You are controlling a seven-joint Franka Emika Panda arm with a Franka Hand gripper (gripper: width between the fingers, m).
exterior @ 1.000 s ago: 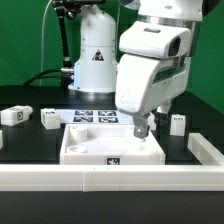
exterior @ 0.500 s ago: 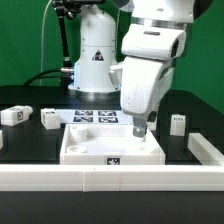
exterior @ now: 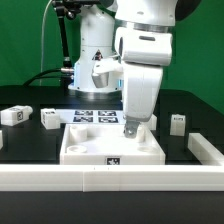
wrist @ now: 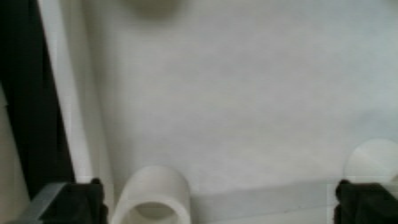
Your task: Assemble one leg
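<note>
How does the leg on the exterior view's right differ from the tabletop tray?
The leg is a small post; the tabletop tray is wide, flat, far larger. The end effector hangs over the tabletop tray; the leg stands apart, untouched. Both white, tagged.

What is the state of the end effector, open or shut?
Open: the end effector shows its fingers far apart in the wrist view.
</note>
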